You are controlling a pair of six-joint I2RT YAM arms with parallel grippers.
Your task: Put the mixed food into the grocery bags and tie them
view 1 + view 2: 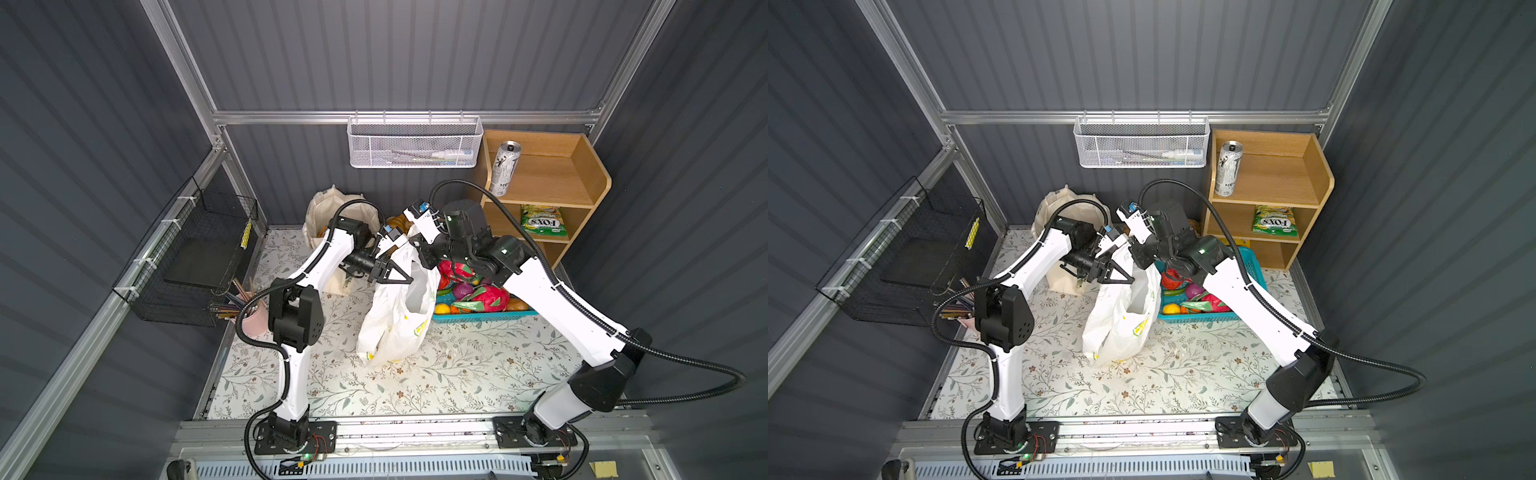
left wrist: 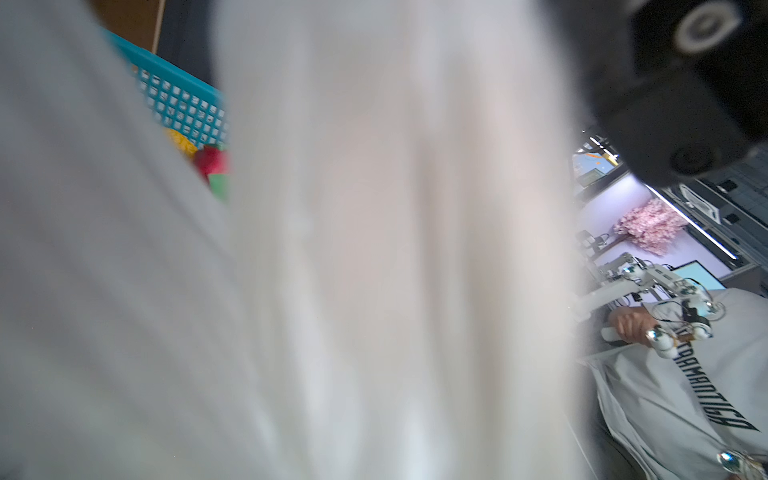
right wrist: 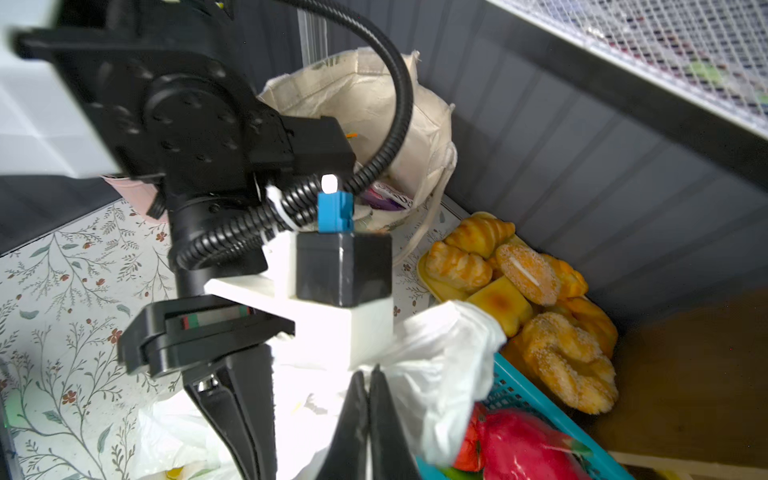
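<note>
At mid-table, on the floral cover [image 1: 457, 365]: white plastic carrier [image 1: 390, 328], lemon print, upright, mouth gaping, top edge lifted by both arms.

- Left gripper [image 1: 405, 279]: jaws closed on the carrier's near-left handle. The left wrist view was almost filled with blurred white plastic.
- Left arm: rose from its base, elbow bent high. The forearm ran toward the back wall and the wrist folded back rightward, so the fingers lay roughly level.
- Right gripper [image 3: 368, 399]: fingers pressed together, pinching a bunched handle of the carrier.
- Right arm: stretched in a long lean from its base toward centre-back, with the wrist turned down over the bag's far-right edge.
- The two grippers sat near each other, apart.
- Cream canvas tote [image 1: 328, 203]: stood against the back wall, behind the left arm. A purple packet [image 3: 384, 198] showed in its mouth.
- Teal basket [image 1: 482, 318]: just right of the carrier, touching it, and held toy fruit.
- Bread pieces [image 3: 519, 270]: lay behind the basket, by the wall.
- Wooden shelf [image 1: 582, 166]: stood in the back-right corner.
- Drink can [image 1: 503, 168]: stood upright on the top tier.
- Green FOX'S pouch [image 1: 543, 223]: lay on the tier below
</note>
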